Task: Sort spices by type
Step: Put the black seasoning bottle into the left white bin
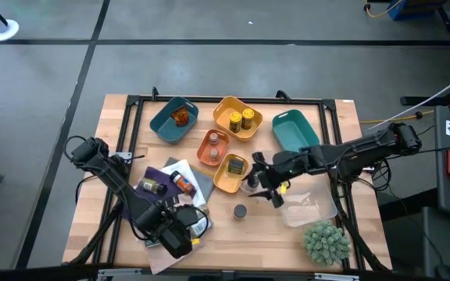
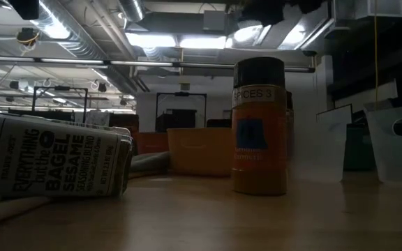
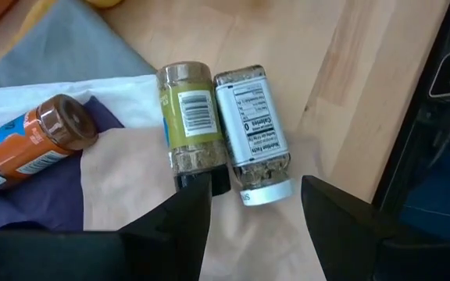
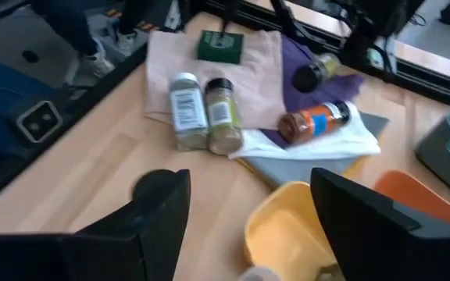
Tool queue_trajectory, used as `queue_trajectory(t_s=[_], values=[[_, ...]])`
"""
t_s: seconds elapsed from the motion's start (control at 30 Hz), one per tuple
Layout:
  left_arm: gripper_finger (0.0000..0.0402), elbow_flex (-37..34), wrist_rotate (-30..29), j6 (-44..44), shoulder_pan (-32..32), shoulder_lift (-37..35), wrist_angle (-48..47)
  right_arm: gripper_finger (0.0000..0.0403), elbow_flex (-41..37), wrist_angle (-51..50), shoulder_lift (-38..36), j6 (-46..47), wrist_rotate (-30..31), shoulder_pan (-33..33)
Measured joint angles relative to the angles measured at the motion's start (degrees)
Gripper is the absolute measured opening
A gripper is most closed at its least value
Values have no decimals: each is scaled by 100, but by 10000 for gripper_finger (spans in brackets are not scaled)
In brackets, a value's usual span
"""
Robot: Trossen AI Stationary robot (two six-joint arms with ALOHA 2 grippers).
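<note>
- Left tool (image 3: 256, 215) open, holding nothing, poised well above two small spice jars lying side by side on cloths (image 3: 123, 211) on the table (image 3: 350, 70).
- Seen between the fingers: grey-lidded jar (image 3: 252, 140); touching it, dark-lidded jar (image 3: 190, 125).
- Farther off to one side: orange jar (image 3: 33, 144), on its side.
- Probably light, rigid, smooth, prone to rolling; best taken across the round body, near the middle.
- Left arm angled steeply down over the near table edge.
- Right tool (image 4: 244, 215) open, empty, stretched out well above the table beside the yellow tray (image 4: 287, 222).
</note>
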Motion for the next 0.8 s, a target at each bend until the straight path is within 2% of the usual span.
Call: queue_trajectory(t_s=[0.33, 0.63, 0.8], values=[[182, 0, -23, -245, 7, 54, 148, 264, 0, -5, 110, 18, 0, 390], [182, 0, -87, -274, 43, 682, 37, 264, 0, -60, 223, 57, 54, 420], [182, 0, -109, -517, 69, 882, -375, 264, 0, -55, 223, 19, 68, 405]])
